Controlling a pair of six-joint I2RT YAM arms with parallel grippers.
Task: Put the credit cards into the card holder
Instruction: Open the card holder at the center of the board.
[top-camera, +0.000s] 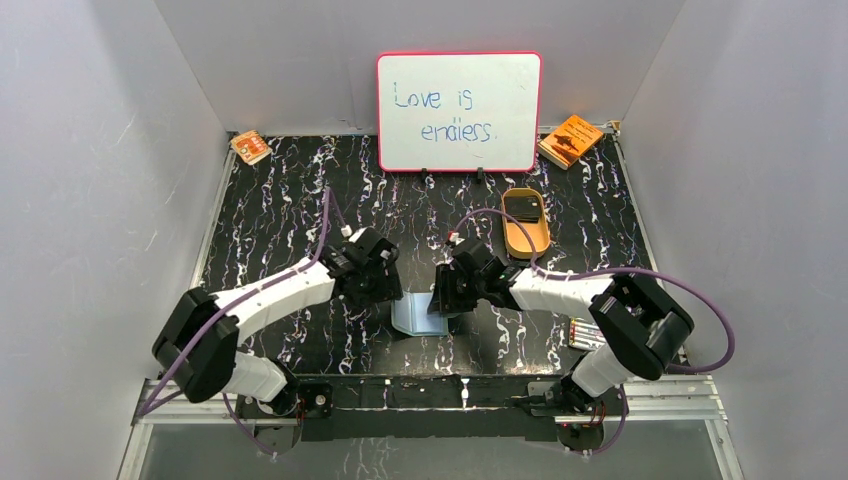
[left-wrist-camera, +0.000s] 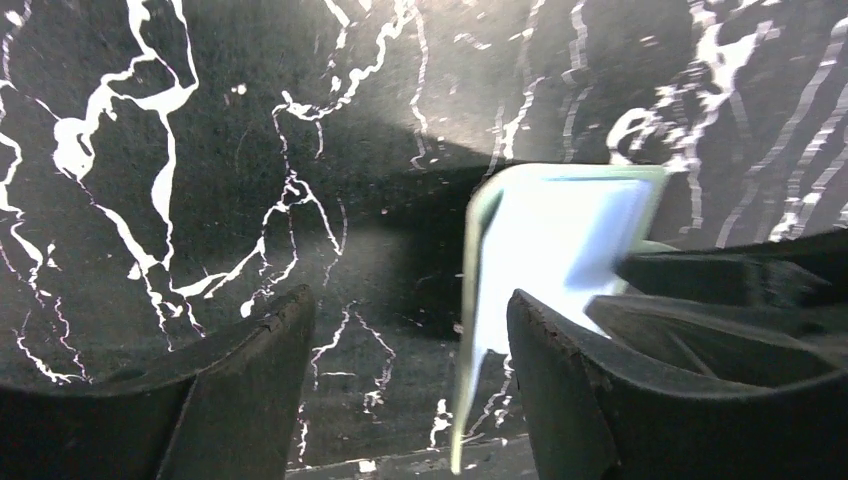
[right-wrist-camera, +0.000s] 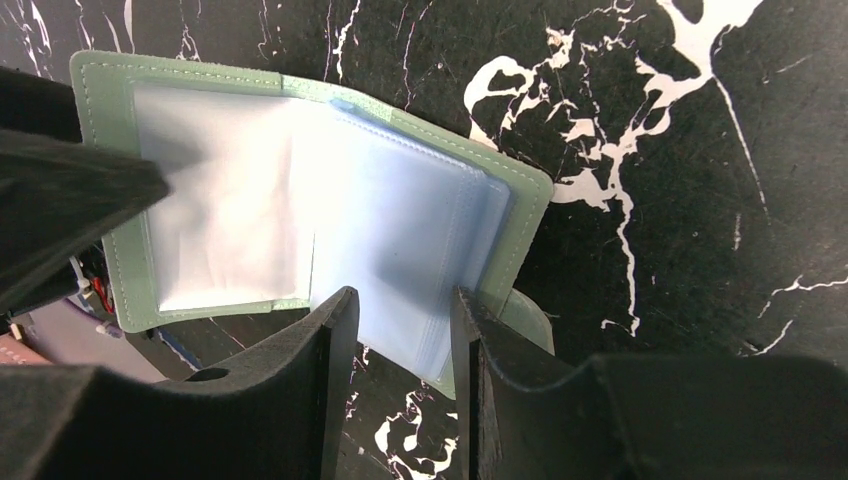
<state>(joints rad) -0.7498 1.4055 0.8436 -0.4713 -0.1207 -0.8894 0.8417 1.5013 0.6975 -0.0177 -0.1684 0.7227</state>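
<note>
The card holder (top-camera: 414, 314) lies open near the table's front middle, grey-green outside with pale blue-white sleeves inside (right-wrist-camera: 300, 210). My left gripper (top-camera: 386, 292) is open at its left side; in the left wrist view (left-wrist-camera: 410, 300) one raised cover (left-wrist-camera: 470, 340) stands edge-on between the fingers, close to the right one. My right gripper (top-camera: 446, 300) is at the holder's right side; its jaws (right-wrist-camera: 402, 297) stand narrowly apart over the edge of the sleeve pages, holding nothing. A dark credit card (top-camera: 521, 207) lies in the tan oval tray (top-camera: 527, 240).
A whiteboard (top-camera: 459, 111) stands at the back. Orange booklets lie at the back left (top-camera: 250, 147) and back right (top-camera: 570, 140). A small striped object (top-camera: 585, 333) lies by the right arm's base. White walls close in both sides.
</note>
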